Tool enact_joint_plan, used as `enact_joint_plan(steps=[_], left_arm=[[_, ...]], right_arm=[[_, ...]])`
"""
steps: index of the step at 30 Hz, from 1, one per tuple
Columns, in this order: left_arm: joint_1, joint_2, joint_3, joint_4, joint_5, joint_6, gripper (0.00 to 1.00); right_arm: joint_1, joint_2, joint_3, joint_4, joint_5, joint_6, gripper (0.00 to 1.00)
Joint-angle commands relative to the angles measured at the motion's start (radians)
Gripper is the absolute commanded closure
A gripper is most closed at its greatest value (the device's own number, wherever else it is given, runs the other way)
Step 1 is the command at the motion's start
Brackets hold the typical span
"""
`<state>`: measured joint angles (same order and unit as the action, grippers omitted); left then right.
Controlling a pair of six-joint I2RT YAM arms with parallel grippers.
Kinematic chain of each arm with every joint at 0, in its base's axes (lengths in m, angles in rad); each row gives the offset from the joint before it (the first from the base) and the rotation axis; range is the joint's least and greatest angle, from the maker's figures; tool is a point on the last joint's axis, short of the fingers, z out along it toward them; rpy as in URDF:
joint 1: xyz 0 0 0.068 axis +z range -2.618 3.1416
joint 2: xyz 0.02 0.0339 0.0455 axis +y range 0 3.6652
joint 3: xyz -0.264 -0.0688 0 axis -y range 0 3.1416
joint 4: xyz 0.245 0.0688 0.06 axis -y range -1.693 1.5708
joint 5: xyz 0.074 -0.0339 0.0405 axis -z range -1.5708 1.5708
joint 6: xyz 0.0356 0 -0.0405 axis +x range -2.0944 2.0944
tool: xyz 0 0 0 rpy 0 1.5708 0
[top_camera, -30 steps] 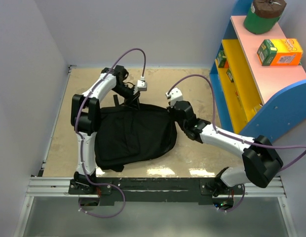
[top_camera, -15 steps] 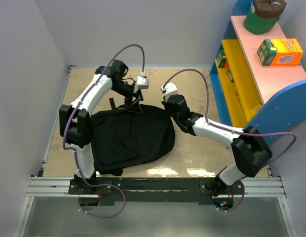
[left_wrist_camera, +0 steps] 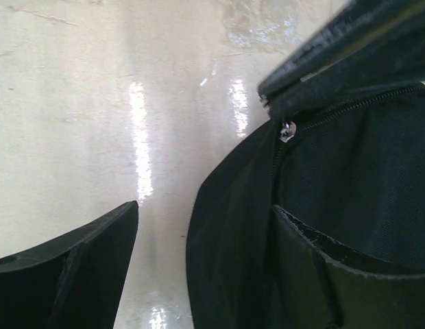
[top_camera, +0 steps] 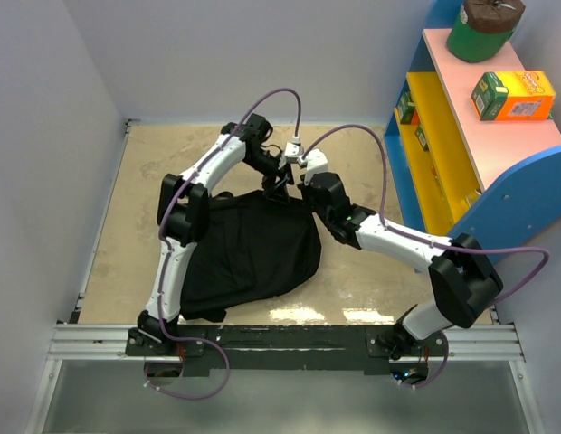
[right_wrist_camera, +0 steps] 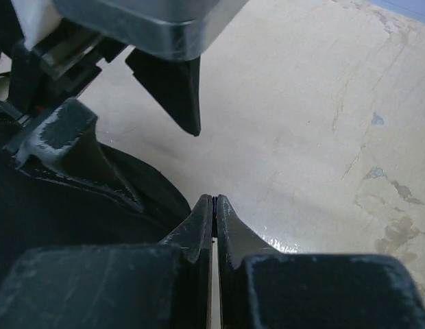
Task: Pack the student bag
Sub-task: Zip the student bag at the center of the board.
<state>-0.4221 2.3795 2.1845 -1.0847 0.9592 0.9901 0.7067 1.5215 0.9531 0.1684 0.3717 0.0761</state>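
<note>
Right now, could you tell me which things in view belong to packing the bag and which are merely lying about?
On the job: student bag, its zipper pull, left gripper, right gripper.
Lying about: green canister and orange-green box on the pink shelf top; small green box on the yellow shelf.

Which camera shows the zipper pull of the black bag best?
The left wrist view: the zipper pull is close and clear. From above it is too small; the right wrist sees an edge of the bag but no pull.
</note>
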Motion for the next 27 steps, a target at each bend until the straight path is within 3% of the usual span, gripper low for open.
enact_joint_plan(steps=[1,4,6,9,22,27], left_arm=[[0.025,-0.095,-0.069,-0.001,0.084,0.059,0.22],[0.084,-0.149,-0.141,0.081,0.213,-0.025,0.18],[0.100,-0.202,-0.189,0.196,0.245,-0.119,0.17],[0.092,-0.230,-0.239,0.239,0.254,-0.137,0.16],[0.017,-0.145,-0.183,0.255,0.136,-0.125,0.19],[0.008,-0.089,-0.132,0.111,0.104,-0.024,0.24]], right_arm=[[-0.003,-0.084,-0.022,0.063,0.019,0.030,1.00],[-0.003,-0.116,-0.066,0.085,0.010,0.072,1.00],[-0.004,-0.129,-0.082,0.094,0.006,0.089,1.00],[-0.004,-0.124,-0.088,0.097,-0.007,0.105,1.00],[-0.003,-0.136,-0.099,0.097,-0.002,0.113,1.00],[-0.004,-0.132,-0.091,0.097,0.001,0.111,1.00]])
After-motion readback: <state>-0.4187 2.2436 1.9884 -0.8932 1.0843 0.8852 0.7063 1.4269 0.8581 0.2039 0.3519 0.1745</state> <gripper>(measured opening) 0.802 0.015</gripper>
